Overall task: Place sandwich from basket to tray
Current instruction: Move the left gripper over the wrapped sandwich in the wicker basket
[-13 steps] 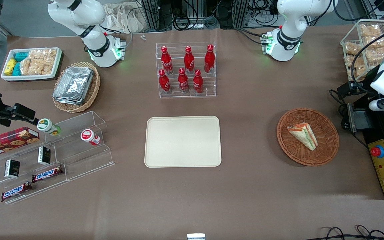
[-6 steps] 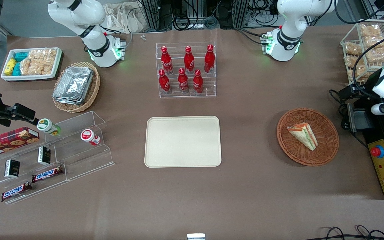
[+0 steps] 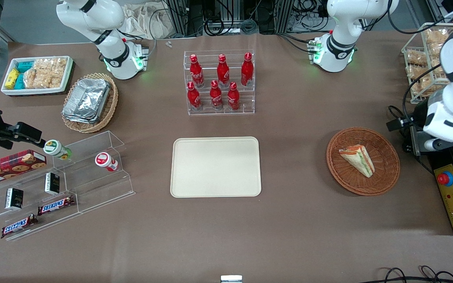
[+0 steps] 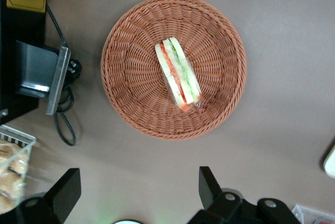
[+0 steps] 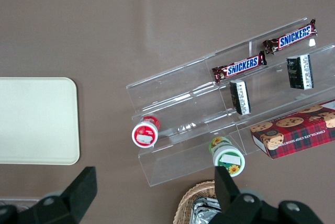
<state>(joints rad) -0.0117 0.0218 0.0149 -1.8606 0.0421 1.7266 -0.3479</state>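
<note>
Gripper (image 4: 133, 195) hangs wide open above the bare table, beside the basket (image 3: 387, 173) holding 1 sandwich (image 3: 358, 159); tray (image 3: 215, 167) sits mid-frame in the front view

The parked gripper (image 5: 154, 182) holds its two dark jaws wide apart over the brown table (image 5: 104, 25). A red-lidded jar (image 5: 145, 133) lies ahead of the gap between them, on the clear stepped stand (image 5: 183, 98), and a green-lidded jar (image 5: 226, 158) sits just ahead of one jaw tip. Outward from that same jaw the stand carries a cookie box (image 5: 298, 132), two small dark boxes (image 5: 239, 97) and two Snickers bars (image 5: 239, 67). The rim of a tan wicker basket (image 5: 191, 203) with foil shows against the jaw's inner side, while the cream tray (image 5: 36, 119) lies ahead of the other jaw, apart from the stand.
</note>
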